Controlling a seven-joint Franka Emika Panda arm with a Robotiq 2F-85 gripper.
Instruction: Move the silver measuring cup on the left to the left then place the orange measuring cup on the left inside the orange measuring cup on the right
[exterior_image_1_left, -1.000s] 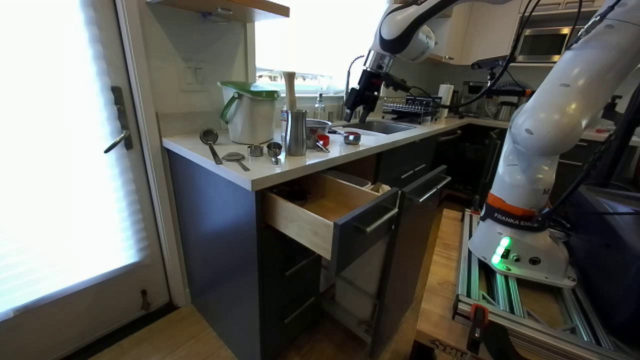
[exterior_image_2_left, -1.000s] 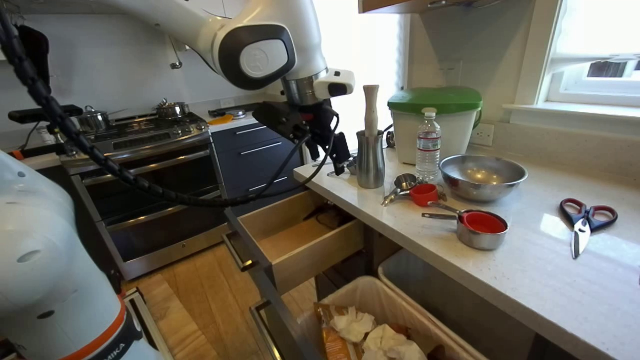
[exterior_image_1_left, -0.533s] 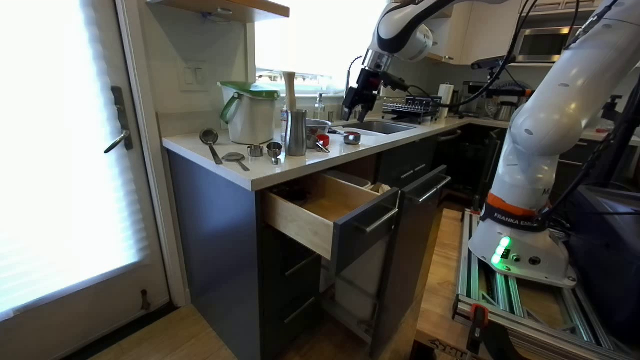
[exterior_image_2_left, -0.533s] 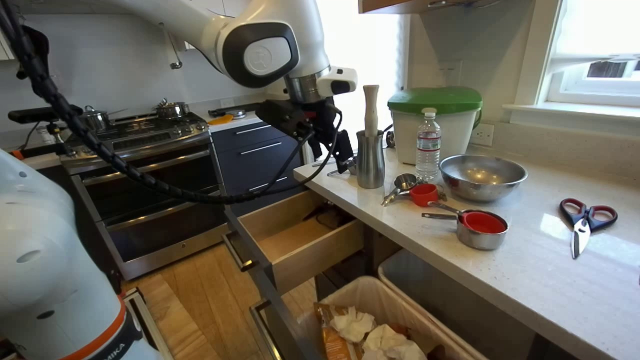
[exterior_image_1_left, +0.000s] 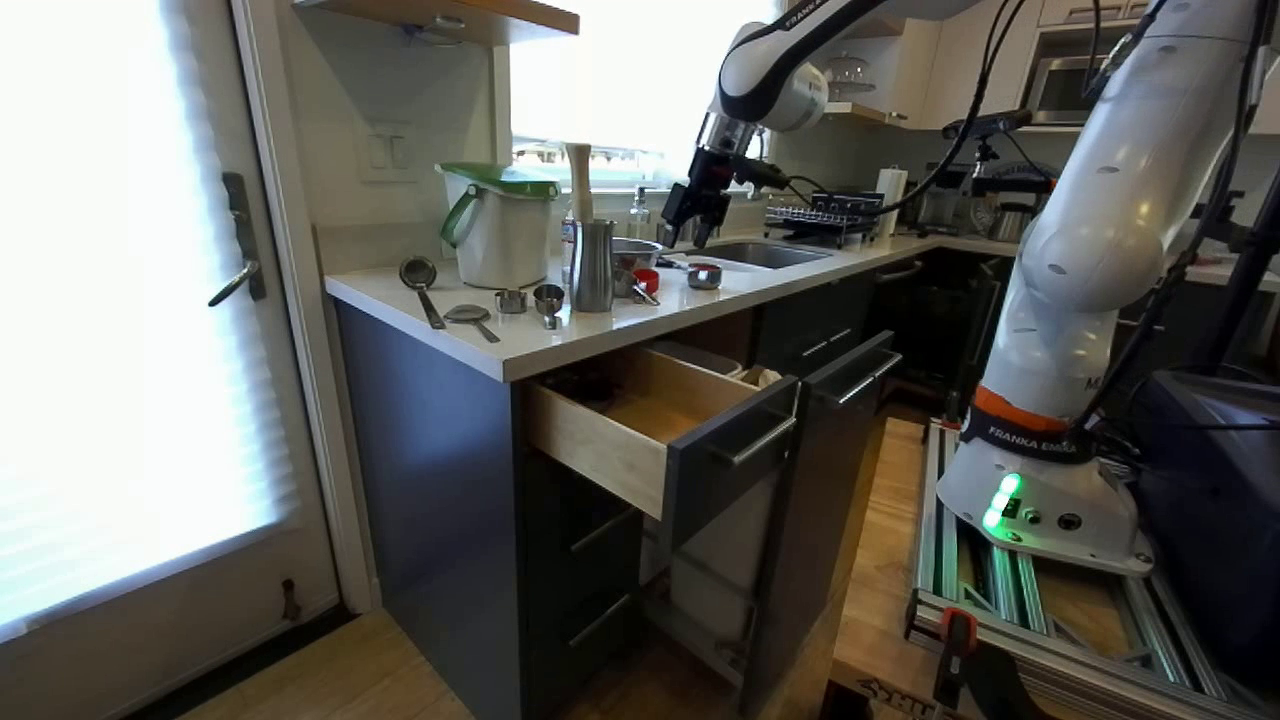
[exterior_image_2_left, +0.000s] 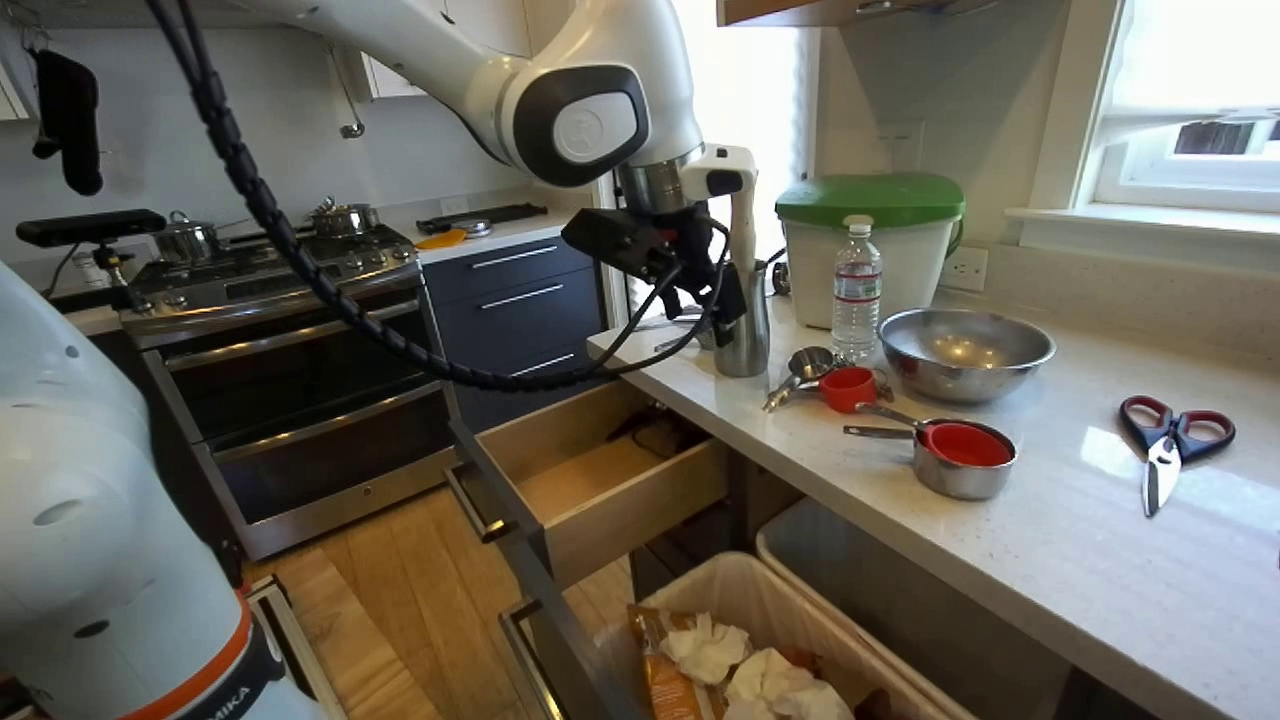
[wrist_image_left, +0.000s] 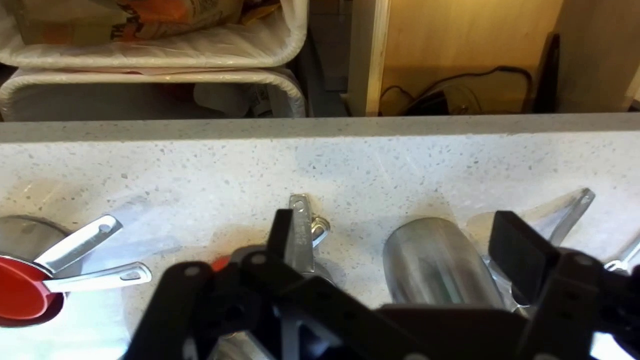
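Note:
My gripper (exterior_image_1_left: 688, 225) is open and empty above the counter; it also shows in an exterior view (exterior_image_2_left: 702, 318), overlapping the steel tumbler. In the wrist view the open fingers (wrist_image_left: 397, 232) appear on either side of the tumbler. The left silver measuring cup (exterior_image_2_left: 811, 362) touches or nearly touches the left orange-red cup (exterior_image_2_left: 848, 390). In the wrist view its silver handle (wrist_image_left: 301, 227) shows beside a finger, and only an edge of the left orange-red cup (wrist_image_left: 220, 263) shows. The right orange-red cup (exterior_image_2_left: 966, 444) sits inside a larger silver cup (exterior_image_2_left: 962, 481), both handles pointing left.
The tall steel tumbler (exterior_image_2_left: 742, 345) holds a wooden muddler (exterior_image_1_left: 578, 180). A water bottle (exterior_image_2_left: 857, 290), steel bowl (exterior_image_2_left: 965, 355), green-lidded bin (exterior_image_2_left: 870, 250) and scissors (exterior_image_2_left: 1170, 445) stand around. Smaller silver cups (exterior_image_1_left: 511, 301) lie left. A drawer (exterior_image_2_left: 610, 490) and bin pull-out stand open below.
My gripper has moved left in an exterior view and right, toward the tumbler and cups, in an exterior view. It stays open. The objects on the counter have not moved.

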